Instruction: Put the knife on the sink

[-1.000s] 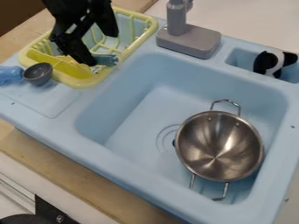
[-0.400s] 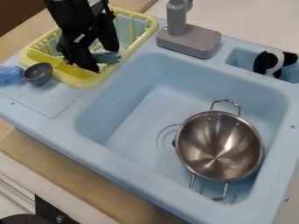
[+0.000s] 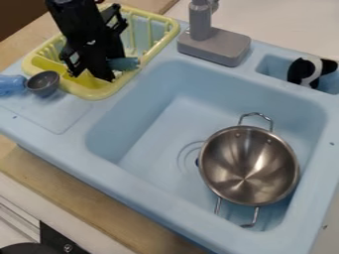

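At the upper left, my black gripper (image 3: 111, 69) is low inside the yellow dish rack (image 3: 102, 93), its fingers drawn together. A short teal piece, which looks like the handle of the knife (image 3: 126, 63), sticks out from the fingers on their right side, close to the rack's right edge. The gripper appears shut on it; the rest of the knife is hidden by the fingers and the rack. The light-blue sink (image 3: 159, 130) has its basin right of and below the rack.
A steel pot (image 3: 249, 166) with wire handles sits in the basin's right part. The grey faucet (image 3: 213, 45) stands behind the basin. Left of the rack lies a grey cup-like scoop (image 3: 43, 83) with a blue handle. A black-and-white toy (image 3: 307, 72) is at the right.
The gripper's fingers, wide apart earlier, have come together around the teal piece. That piece has shifted slightly right and up and is turned a little.
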Controlling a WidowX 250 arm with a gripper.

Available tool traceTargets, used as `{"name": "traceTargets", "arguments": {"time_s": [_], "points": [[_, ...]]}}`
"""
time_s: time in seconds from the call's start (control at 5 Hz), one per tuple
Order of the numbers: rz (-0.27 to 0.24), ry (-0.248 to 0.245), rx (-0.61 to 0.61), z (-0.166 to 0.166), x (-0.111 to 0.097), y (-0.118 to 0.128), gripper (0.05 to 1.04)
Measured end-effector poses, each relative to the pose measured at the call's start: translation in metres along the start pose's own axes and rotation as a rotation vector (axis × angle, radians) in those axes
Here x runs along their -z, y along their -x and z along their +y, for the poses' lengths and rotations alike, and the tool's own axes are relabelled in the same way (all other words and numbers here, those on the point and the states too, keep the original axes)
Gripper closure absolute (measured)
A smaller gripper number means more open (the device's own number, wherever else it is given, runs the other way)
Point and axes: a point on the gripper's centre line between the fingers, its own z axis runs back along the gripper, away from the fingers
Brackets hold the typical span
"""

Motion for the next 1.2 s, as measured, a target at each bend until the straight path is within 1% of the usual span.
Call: {"name": "traceTargets", "arguments": {"time_s": [0.2, 0.4, 0.6, 0.8, 1.0, 1.2], "points": [[0.019, -0.005, 0.022, -0.002, -0.008, 0.0, 0.84], [0.04, -0.003, 0.045, -0.003, -0.013, -0.002, 0.84], [0.058, 0.041, 0.063, -0.012, -0.023, 0.002, 0.84], [0.066, 0.113, 0.08, -0.03, -0.031, 0.012, 0.841], [0.068, 0.138, 0.056, -0.04, -0.032, 0.019, 0.841], [0.055, 0.16, -0.044, -0.048, -0.029, 0.023, 0.842]]}}
